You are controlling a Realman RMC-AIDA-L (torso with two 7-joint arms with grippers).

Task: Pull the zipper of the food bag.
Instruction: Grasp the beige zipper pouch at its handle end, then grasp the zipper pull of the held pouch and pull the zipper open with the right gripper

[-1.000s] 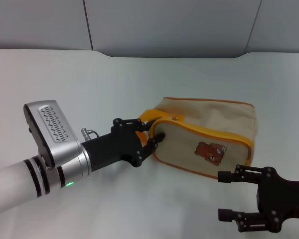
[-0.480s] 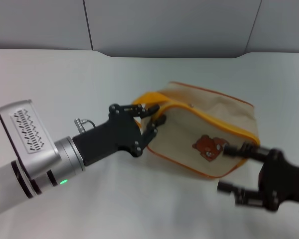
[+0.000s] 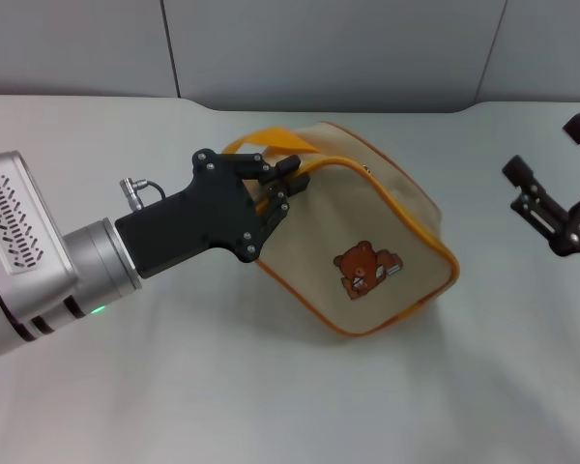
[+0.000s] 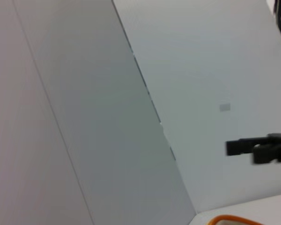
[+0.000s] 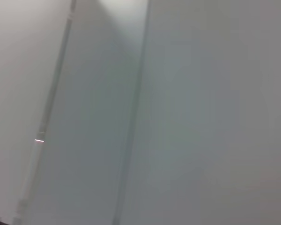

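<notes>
The food bag [image 3: 367, 232], beige canvas with orange-yellow piping and a brown bear picture [image 3: 365, 270], lies tilted on the white table. My left gripper [image 3: 276, 188] is shut on the bag's left end by the orange loop handle [image 3: 261, 145] and holds that end raised. The zipper track [image 3: 411, 220] runs along the bag's top edge, with a small silver pull tab [image 3: 367, 170] near its far side. My right gripper [image 3: 549, 150] is open and empty at the right edge, well clear of the bag. The left wrist view shows an orange strip [image 4: 234, 219] and the right gripper [image 4: 260, 147] farther off.
The white table [image 3: 271, 387] spreads all around the bag. Grey wall panels [image 3: 329, 48] stand behind it. The right wrist view shows only wall panels [image 5: 178, 117].
My left gripper has lifted and swung the bag's left end up and back, turning the bag. My right gripper has moved from the front right, beside the bag, up to the right edge.
</notes>
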